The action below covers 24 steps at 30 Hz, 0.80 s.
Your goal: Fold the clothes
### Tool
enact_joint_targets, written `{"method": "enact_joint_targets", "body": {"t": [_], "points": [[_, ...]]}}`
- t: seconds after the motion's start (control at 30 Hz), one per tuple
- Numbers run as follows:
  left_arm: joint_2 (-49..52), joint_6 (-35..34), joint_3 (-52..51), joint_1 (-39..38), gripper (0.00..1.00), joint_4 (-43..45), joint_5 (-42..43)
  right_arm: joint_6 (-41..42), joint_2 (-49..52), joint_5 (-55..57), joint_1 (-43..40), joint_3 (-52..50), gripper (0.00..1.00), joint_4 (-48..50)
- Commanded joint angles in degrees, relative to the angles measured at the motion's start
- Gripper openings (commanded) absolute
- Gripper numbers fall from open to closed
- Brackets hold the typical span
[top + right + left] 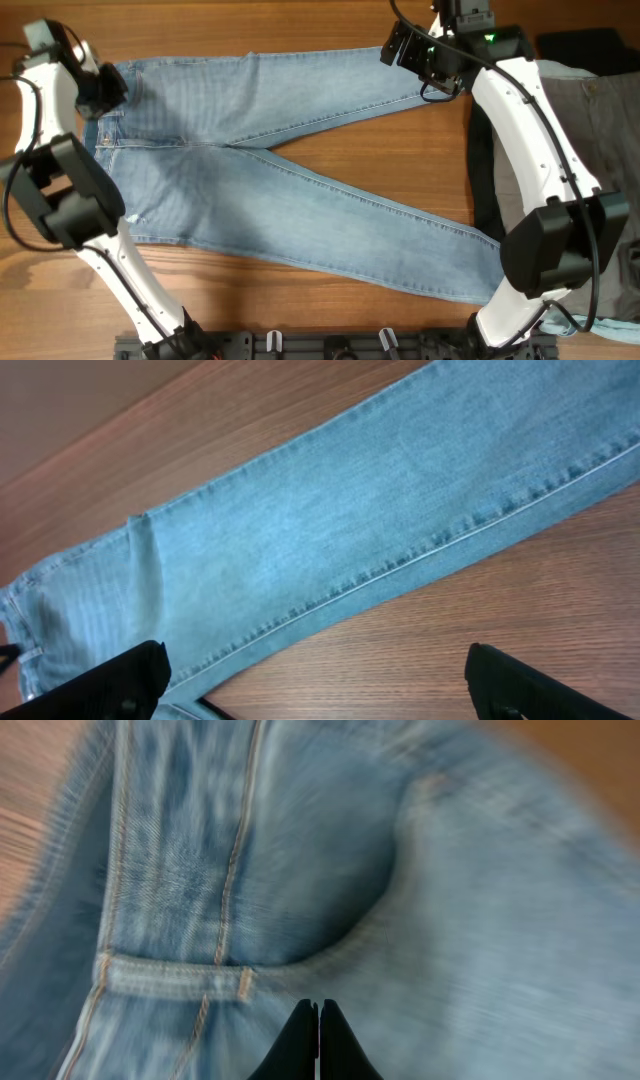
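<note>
From above, the light-blue jeans (300, 200) lie flat on the bench (340, 150), legs apart, with the left arm (42, 105) bent over the waist and the right arm (530, 110) by a leg end, while the left wrist view shows the left pincer (318, 1025) pressed together over the denim, and the right wrist view shows the right pincer (315, 675) spread wide above one leg.

Bare worktop (400, 150) wedge between jeans (250, 200) legs: free, widest toward hems. Bare strips above upper leg and below lower leg. Left gripper (105, 92), jaws closed, at jeans waist; left arm (60, 190) blocks waist side. Right gripper (405, 50), jaws wide, over upper-leg hem; right arm (530, 120) blocks hem side. Grey-khaki trousers (605, 130) and black garment (585, 45) lie beyond hems.
</note>
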Motion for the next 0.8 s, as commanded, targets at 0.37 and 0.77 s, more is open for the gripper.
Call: {"method": "enact_joint_targets", "body": {"t": [0.37, 0.77], "points": [[10.0, -13.0, 0.0, 17.7, 0.04, 12.9, -12.1, -6.5, 0.6, -3.0, 0.0, -0.3, 1.0, -6.7], [-4.7, -6.3, 3.1, 17.7, 0.28, 8.4, -4.5, -5.7, 11.8, -3.2, 0.1, -0.3, 0.68, -25.5]]}}
